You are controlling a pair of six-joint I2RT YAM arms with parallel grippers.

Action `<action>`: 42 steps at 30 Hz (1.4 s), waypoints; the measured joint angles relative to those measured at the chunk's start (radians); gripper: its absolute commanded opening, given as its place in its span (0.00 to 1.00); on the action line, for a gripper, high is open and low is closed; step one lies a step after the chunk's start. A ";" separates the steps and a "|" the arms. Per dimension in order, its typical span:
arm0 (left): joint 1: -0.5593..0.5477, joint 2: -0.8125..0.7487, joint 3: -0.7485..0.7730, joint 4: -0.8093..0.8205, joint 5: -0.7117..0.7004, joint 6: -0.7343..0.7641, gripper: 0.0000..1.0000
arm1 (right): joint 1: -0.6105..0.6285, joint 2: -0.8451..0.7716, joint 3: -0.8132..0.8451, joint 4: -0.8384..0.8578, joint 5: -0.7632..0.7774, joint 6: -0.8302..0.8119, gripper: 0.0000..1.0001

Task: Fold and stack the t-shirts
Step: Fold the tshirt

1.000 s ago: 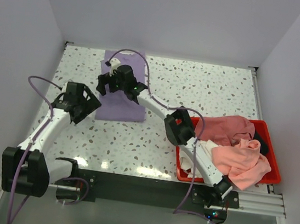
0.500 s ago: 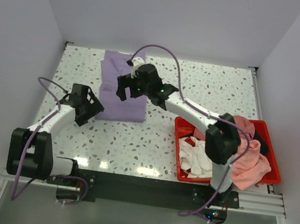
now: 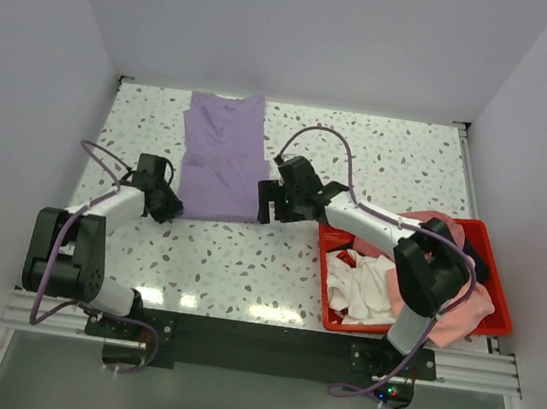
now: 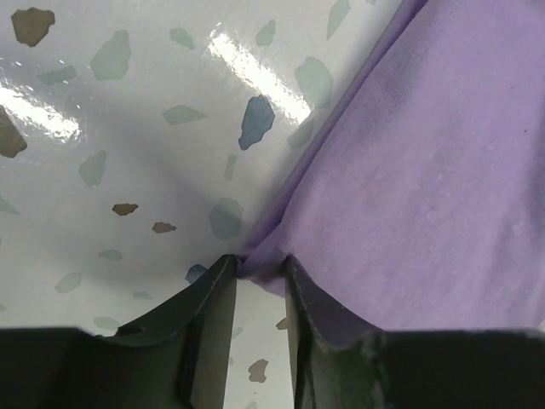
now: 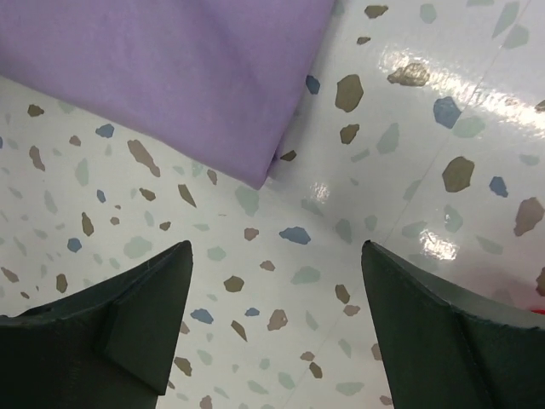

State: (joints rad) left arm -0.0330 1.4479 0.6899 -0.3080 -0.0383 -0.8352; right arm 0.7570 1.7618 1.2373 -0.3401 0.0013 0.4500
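- Lavender t-shirt (image 3: 222, 157) lies flat at the far left of the table (image 3: 390, 159). Your left gripper (image 4: 255, 271) has its fingers drawn close on the near-left corner, with only a small tip of cloth between them.
- Your right gripper (image 5: 274, 251) has its fingers wide apart over bare table, just short of the near-right corner.
- Lift now and that thin pinch may slip, or a one-sided pull may skew the fold.
- The right arm covers much of the red bin (image 3: 337, 241), so you cannot count the other t-shirts (image 3: 369, 283) heaped inside.

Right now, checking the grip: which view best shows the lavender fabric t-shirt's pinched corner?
Left wrist: the left pincer nips a corner of the lavender fabric t-shirt. Top external shows the whole shirt; right wrist only another corner.
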 measured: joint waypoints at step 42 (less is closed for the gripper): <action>-0.132 -0.393 -0.186 -0.098 0.002 -0.072 0.00 | 0.003 -0.039 -0.151 0.022 -0.208 0.042 0.00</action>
State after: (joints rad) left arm -0.1654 1.0546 0.5037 -0.4065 -0.0360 -0.9070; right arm 0.7605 1.7233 1.0863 -0.3183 -0.2062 0.4915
